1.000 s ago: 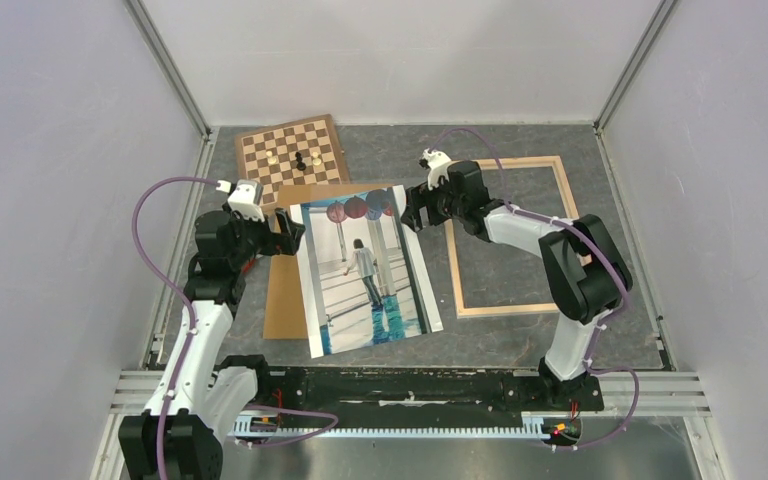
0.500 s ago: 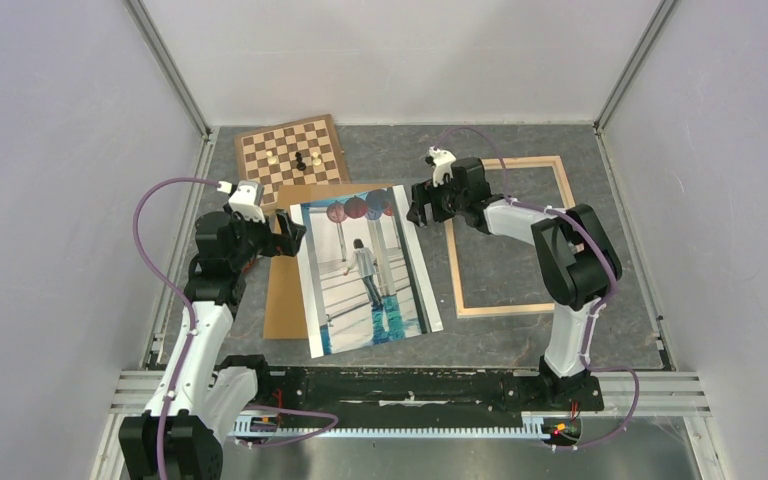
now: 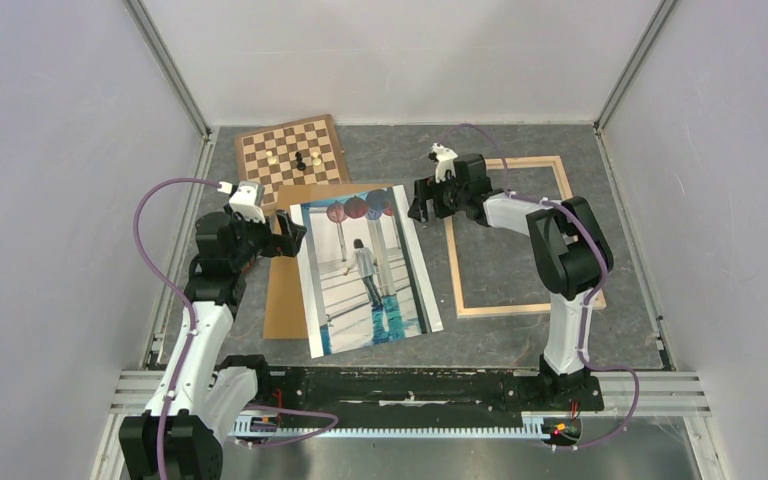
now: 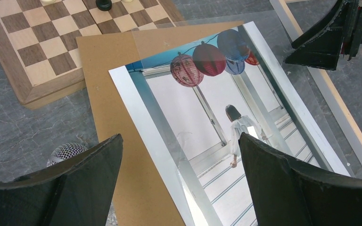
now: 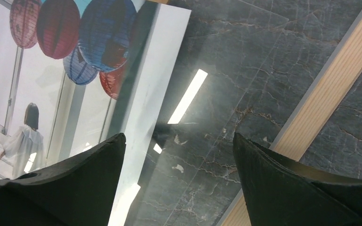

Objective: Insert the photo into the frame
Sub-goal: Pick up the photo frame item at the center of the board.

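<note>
The left tool (image 3: 286,232) is hanging wide open, empty, over the brown backing board (image 3: 281,300). Overlapping that board, the photo (image 3: 365,270) is lying face up on the desk (image 3: 520,337). The right tool (image 3: 418,211) is gaping empty above its far right corner, just left of the frame (image 3: 500,309).

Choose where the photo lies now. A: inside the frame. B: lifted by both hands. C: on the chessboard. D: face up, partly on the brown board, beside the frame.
D: the photo lies picture side up, overlapping the brown board, outside the frame.
</note>
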Controlling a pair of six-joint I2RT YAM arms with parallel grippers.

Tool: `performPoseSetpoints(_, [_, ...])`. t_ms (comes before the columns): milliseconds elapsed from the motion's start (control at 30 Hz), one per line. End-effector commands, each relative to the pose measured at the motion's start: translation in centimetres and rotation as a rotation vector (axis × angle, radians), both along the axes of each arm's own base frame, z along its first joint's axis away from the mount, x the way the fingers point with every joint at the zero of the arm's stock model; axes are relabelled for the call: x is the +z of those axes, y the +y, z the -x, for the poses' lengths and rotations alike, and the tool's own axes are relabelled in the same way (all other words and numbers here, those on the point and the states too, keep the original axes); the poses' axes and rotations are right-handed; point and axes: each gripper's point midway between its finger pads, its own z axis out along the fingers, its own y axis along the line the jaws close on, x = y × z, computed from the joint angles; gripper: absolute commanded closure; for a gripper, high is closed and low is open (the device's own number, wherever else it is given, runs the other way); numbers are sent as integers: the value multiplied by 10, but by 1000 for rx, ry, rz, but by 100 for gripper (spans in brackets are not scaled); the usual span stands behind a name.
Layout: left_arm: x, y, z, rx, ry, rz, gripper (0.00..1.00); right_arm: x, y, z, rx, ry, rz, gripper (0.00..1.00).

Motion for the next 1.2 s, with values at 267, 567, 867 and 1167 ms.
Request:
performPoseSetpoints(267, [14,-3,-4,-38,-77,-28,2,-1,15,-10,51,42,-88,13])
performPoseSetpoints(567, [14,-4,-4,-38,-76,-28,2,-10,17,-5,66,77,-150,15])
performPoseSetpoints(867, [11,-3,-5,-37,-71,-33,2,-1,8,-9,59,79,-253,39])
performPoseSetpoints(1167, [10,-2,-5,-34,-69,-39,2,12,3,-16,59,73,-340,66])
